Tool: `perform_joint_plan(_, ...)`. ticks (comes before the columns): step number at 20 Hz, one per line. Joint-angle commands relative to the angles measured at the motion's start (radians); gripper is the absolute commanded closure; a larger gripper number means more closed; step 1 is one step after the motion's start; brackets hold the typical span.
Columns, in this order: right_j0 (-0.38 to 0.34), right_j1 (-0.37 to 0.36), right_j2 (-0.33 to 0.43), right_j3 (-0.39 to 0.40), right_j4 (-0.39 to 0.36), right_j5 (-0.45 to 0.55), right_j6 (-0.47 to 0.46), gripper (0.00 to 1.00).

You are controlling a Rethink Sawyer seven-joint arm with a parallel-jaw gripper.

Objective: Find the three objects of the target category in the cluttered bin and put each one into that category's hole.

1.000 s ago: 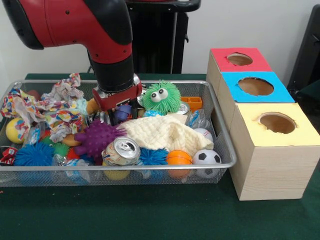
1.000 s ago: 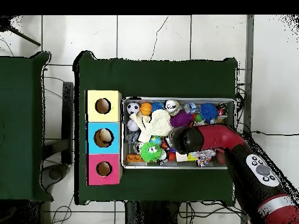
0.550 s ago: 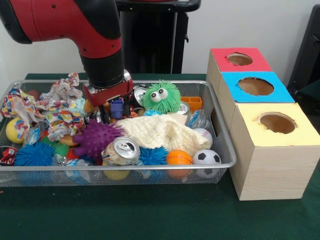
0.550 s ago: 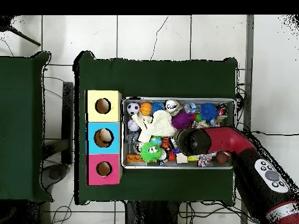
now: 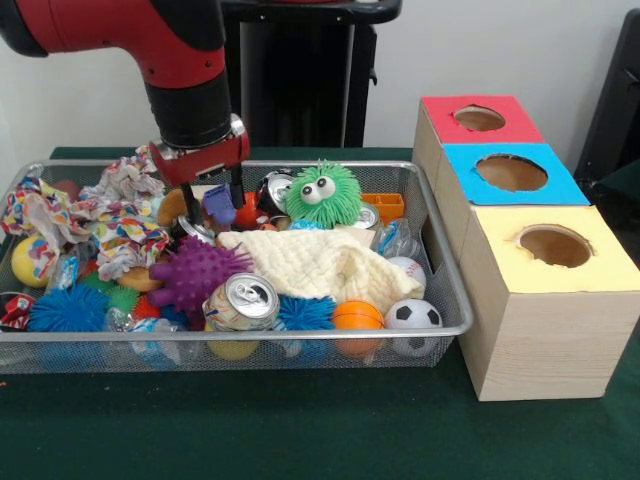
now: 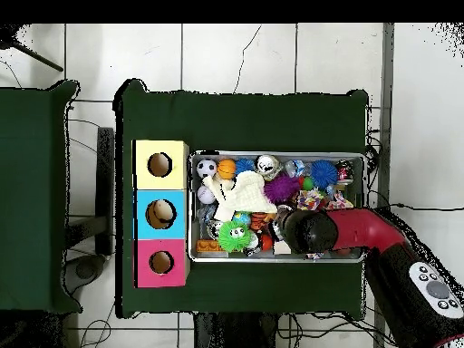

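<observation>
Now end effector is lifting off the pile, up and toward the bin's rag side vs 1s ago, open around small blue-purple block. Nothing is held yet.

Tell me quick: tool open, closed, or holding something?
Tool: open around a small blue-purple object in the bin clutter.

The bin of clutter sits left of three boxes.
</observation>
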Motion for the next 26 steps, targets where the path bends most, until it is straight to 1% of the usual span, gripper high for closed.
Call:
perform_joint_plan(1,-0.009,-0.077,0.011,0.084,-0.054,-0.002,-0.104,0.0)
perform_joint_plan(4,0.003,-0.105,0.018,0.101,-0.047,0.003,-0.096,0.0)
perform_joint_plan(6,0.006,-0.111,0.019,0.106,-0.046,0.003,-0.094,0.0)
perform_joint_plan(11,0.015,-0.081,0.022,0.089,-0.056,-0.004,-0.097,0.0)
perform_joint_plan(12,0.019,-0.062,0.024,0.075,-0.061,-0.003,-0.105,0.0)
perform_joint_plan(15,0.028,0.002,0.031,0.026,-0.079,0.007,-0.152,0.0)
perform_joint_plan(17,0.025,0.033,0.065,0.004,-0.098,0.014,-0.236,0.0)
perform_joint_plan(20,0.042,0.053,0.088,-0.018,-0.121,0.067,-0.331,0.0)
perform_joint_plan(26,0.045,0.065,0.096,-0.023,-0.151,0.065,-0.318,0.0)
